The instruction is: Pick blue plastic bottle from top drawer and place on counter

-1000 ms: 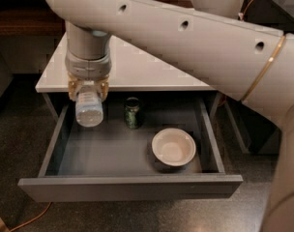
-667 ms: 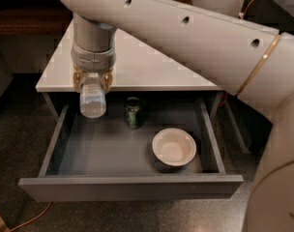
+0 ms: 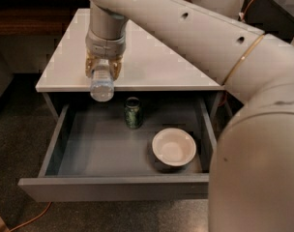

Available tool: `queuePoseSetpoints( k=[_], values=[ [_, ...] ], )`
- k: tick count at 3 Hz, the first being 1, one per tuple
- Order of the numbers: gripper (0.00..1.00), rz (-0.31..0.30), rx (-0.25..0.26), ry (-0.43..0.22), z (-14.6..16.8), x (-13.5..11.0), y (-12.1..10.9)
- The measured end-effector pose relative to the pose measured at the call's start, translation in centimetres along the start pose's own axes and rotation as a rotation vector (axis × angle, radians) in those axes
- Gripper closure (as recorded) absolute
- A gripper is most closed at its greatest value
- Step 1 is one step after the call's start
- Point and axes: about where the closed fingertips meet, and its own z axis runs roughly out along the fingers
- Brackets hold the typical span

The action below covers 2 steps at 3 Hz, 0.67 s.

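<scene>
1. Moved since a second ago, the bottle (image 3: 101, 85) is further back and a little further right. It was hanging down over the back left of the drawer (image 3: 113, 187). Now its lower end shows level with the front edge of the counter (image 3: 152, 57). The wrist has moved back with it and now stands over the white top, not over the drawer opening.

2. For the task, this suggests the pick is done. The bottle looks clear of the drawer, and what remains is to carry it over the counter and set it down. It hangs at the very lip, so it probably needs to travel further back before it is lowered.

3. The gripper (image 3: 102, 74) points down at a slight tilt from the arm (image 3: 185, 28), at the front left of the counter. Its fingers (image 3: 90, 71) are closed narrowly on the bottle's upper part, one on each side. The bottle hangs upright beneath them, touching nothing else that I can see.

4. Inside the drawer, a green can (image 3: 133, 112) stands near the back, just right of the bottle. A white bowl (image 3: 174, 147) sits towards the front right. Both are apart from the gripper.
</scene>
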Motion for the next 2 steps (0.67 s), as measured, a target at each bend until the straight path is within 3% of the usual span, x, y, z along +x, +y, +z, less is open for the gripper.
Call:
queuePoseSetpoints(
  k=[2],
  values=[
    [0.61,0.065,-0.022,0.023,1.2,6.1,2.1]
  ],
)
